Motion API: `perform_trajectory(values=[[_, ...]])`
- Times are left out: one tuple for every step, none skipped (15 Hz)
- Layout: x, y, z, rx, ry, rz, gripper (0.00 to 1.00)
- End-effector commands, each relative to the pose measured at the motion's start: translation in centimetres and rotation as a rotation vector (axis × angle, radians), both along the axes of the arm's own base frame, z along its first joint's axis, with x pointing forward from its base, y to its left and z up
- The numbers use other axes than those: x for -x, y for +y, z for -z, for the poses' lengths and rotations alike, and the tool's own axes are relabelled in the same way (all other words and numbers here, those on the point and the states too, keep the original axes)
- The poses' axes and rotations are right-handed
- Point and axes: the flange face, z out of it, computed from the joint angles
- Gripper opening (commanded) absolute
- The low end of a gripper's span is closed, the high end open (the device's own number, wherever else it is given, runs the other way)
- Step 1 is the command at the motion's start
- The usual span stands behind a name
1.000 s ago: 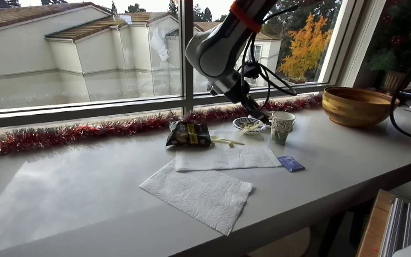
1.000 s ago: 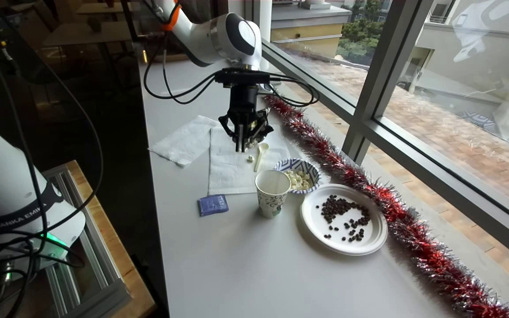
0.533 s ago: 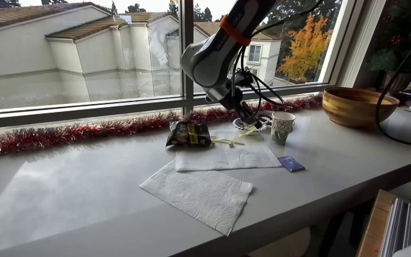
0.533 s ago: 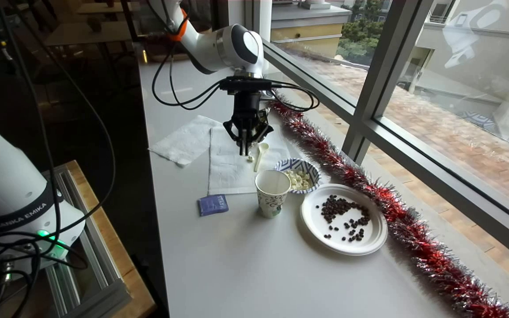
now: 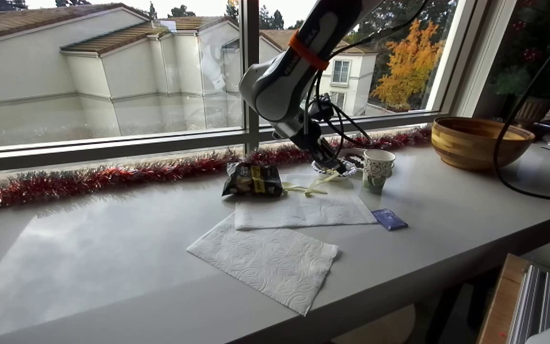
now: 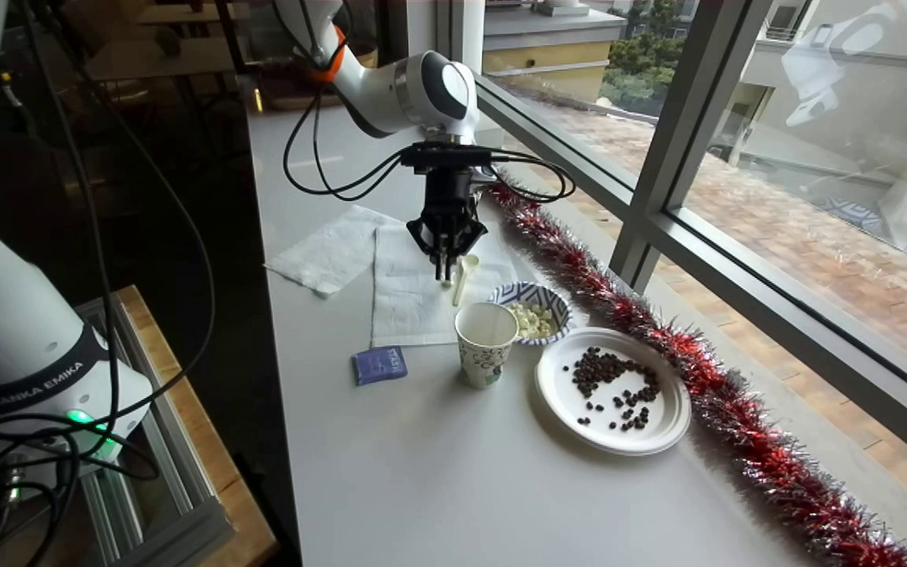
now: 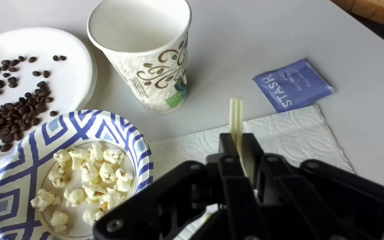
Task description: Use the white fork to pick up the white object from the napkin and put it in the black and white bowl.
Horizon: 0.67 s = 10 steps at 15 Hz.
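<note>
My gripper [image 5: 342, 168] is shut on the pale white fork's handle [image 7: 236, 115]. It is low over the napkin; it also shows in an exterior view [image 6: 443, 272]. The fork [image 5: 322, 181] slants down, its far end at or just beside the white object, a small popcorn piece [image 5: 308, 194]. I cannot tell if they touch. The piece is partly behind the fingertips in an exterior view [image 6: 446, 283]. It lies on the white napkin [image 5: 303, 214]. The black and white bowl [image 6: 510, 293] stands beside the napkin, holding popcorn; it looks blue-patterned in the wrist view [image 7: 10, 200].
A pale spoon [image 6: 466, 274] lies on the napkin near the popcorn piece. A paper cup [image 6: 485, 350] stands by the bowl. A white plate of dark beans [image 6: 552, 394], tea packet [image 6: 380, 365], snack bag [image 5: 251, 179], wooden bowl [image 5: 478, 148] and tinsel garland [image 5: 160, 179] are around.
My gripper has moved lower and towards the popcorn piece with the fork in it. The fork's far end has come down to the piece.
</note>
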Motion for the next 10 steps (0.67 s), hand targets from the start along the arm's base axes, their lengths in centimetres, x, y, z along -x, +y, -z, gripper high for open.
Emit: perform_trajectory(values=[[-0.8, 0.1, 0.4, 0.029, 0.007, -0.004, 0.03], [-0.7, 0.1, 0.6, 0.031, 0.012, -0.004, 0.03], [-0.7, 0.1, 0.7, 0.034, 0.016, -0.004, 0.03], [-0.6, 0.2, 0.9, 0.039, 0.022, -0.003, 0.03], [-0.6, 0.2, 1.0, 0.040, 0.027, -0.003, 0.03], [-0.5, 0.3, 1.0, 0.044, 0.032, -0.003, 0.03], [-0.5, 0.3, 1.2, 0.047, 0.037, -0.004, 0.03], [-0.4, 0.4, 1.3, 0.049, 0.042, -0.003, 0.03], [-0.4, 0.4, 1.4, 0.051, 0.047, -0.004, 0.03], [-0.3, 0.5, 1.5, 0.053, 0.052, -0.003, 0.03]])
